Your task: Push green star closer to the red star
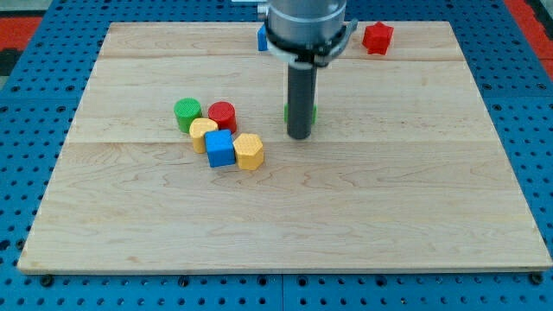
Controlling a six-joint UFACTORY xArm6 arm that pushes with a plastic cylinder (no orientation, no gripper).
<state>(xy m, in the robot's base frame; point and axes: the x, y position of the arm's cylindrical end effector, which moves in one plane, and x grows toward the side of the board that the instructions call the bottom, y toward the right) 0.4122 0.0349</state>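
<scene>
The red star (378,38) lies near the view's top right of the wooden board (389,216). The green star (311,111) is almost wholly hidden behind my rod; only thin green slivers show on either side of it. My tip (299,136) rests on the board just below the green star, touching or nearly touching it. The red star is well up and to the right of the green star.
A cluster sits left of my tip: green cylinder (187,111), red cylinder (222,115), yellow block (203,133), blue cube (219,148), yellow hexagon block (249,151). A blue block (262,37) peeks out behind the arm at the top.
</scene>
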